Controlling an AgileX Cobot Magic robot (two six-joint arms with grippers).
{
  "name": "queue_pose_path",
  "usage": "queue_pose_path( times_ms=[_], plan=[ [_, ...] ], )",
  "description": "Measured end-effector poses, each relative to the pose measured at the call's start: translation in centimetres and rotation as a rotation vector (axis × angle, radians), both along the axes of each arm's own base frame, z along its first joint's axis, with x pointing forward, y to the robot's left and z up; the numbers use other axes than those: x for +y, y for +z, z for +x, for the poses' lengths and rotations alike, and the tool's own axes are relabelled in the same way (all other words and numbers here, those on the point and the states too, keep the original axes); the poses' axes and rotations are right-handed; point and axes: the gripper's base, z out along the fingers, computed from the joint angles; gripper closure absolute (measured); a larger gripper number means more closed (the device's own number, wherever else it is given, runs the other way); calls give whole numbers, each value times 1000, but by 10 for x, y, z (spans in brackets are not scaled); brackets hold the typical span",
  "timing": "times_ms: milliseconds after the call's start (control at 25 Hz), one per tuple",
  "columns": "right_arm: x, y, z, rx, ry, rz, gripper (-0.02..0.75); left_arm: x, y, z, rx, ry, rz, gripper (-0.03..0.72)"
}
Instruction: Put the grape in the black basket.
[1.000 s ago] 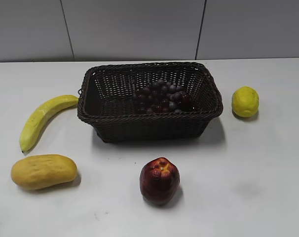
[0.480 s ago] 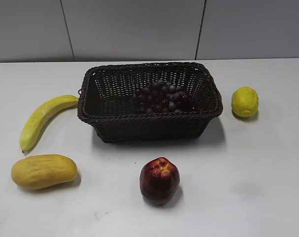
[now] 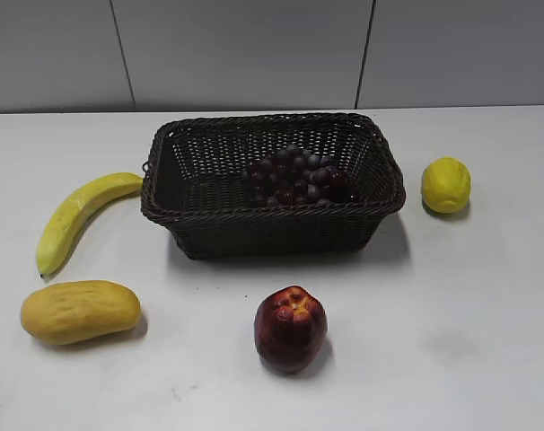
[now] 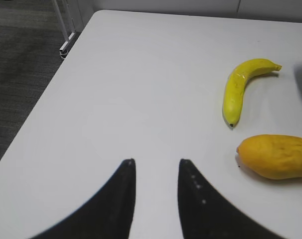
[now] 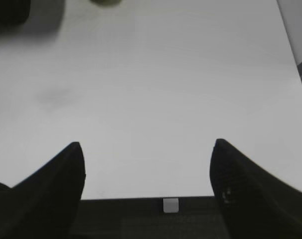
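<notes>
The grape (image 3: 296,175), a bunch of dark purple-red berries, lies inside the black basket (image 3: 272,214), toward its right half. The woven basket stands at the middle back of the white table. Neither gripper shows in the exterior view. My left gripper (image 4: 156,162) is open and empty, over bare table left of the banana and mango. My right gripper (image 5: 147,144) is wide open and empty, over the table's near edge. A dark corner of the basket (image 5: 9,10) shows blurred at the top left of the right wrist view.
A yellow banana (image 3: 74,215) and a mango (image 3: 79,310) lie left of the basket; both show in the left wrist view, banana (image 4: 240,89), mango (image 4: 275,157). A dark red apple (image 3: 290,328) stands in front. A lemon (image 3: 446,185) sits at the right.
</notes>
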Motion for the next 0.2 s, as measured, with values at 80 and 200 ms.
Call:
queue_pose_path(
  times_ms=[80,200],
  plan=[
    [0,0,-8,-50,0,2,147,0,0,0,0,0,0,454],
    [-1,0,-16,-102,0,4,147,0,0,0,0,0,0,454]
  ],
)
